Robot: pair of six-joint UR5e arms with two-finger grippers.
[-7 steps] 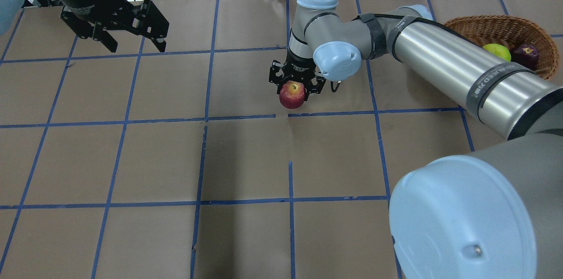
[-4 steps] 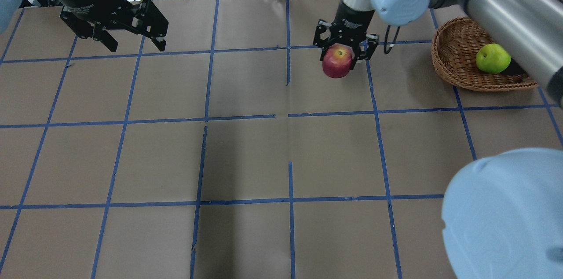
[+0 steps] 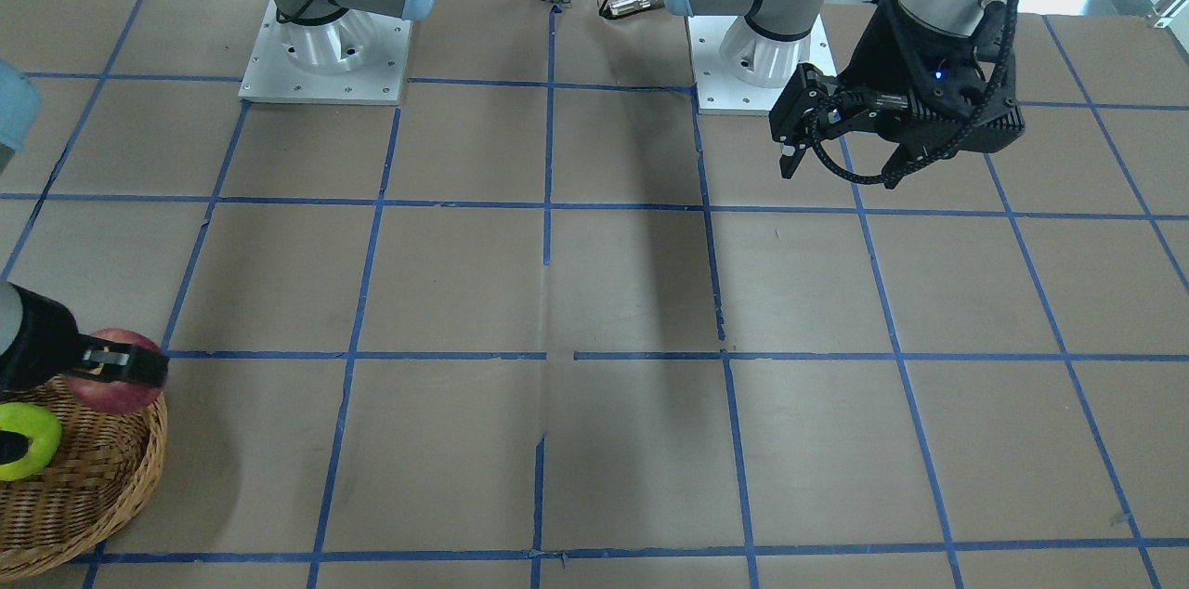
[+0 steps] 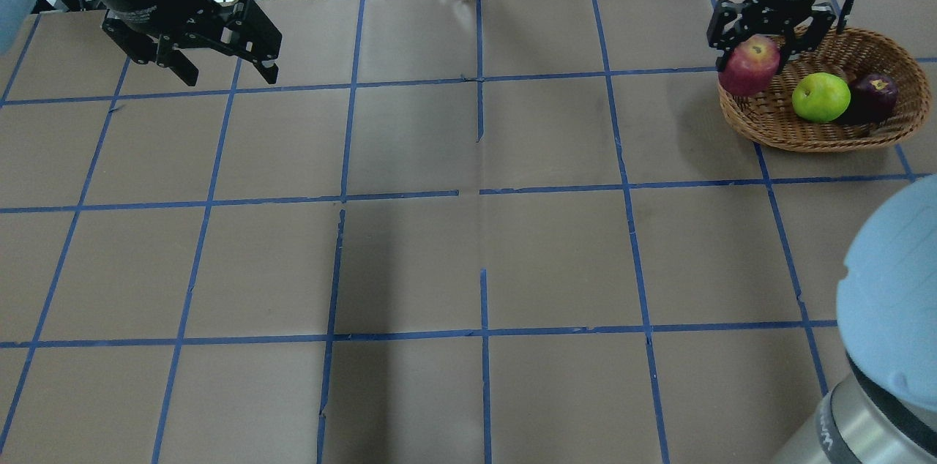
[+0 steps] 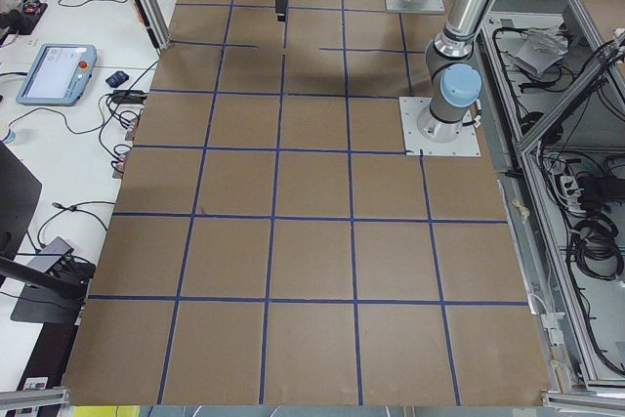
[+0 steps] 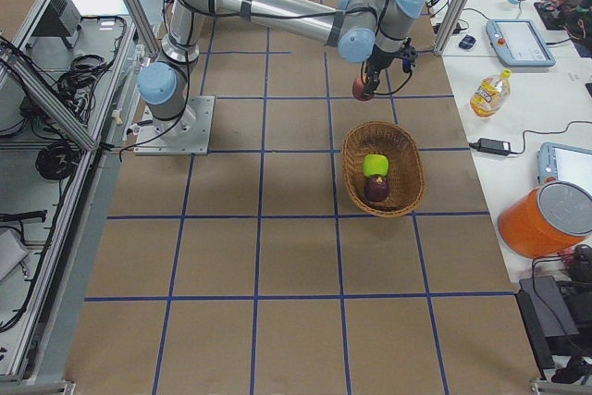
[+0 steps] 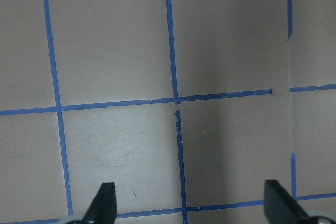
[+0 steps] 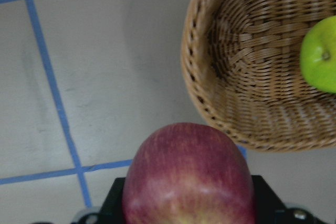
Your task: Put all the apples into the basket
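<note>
two apples, the green apple and the maroon apple, lie touching in the basket at the far right of the tabletop. the right hand clasps the red apple, raised near the basket's left rim. far left, the left hand hovers, fingers spread wide.
</note>
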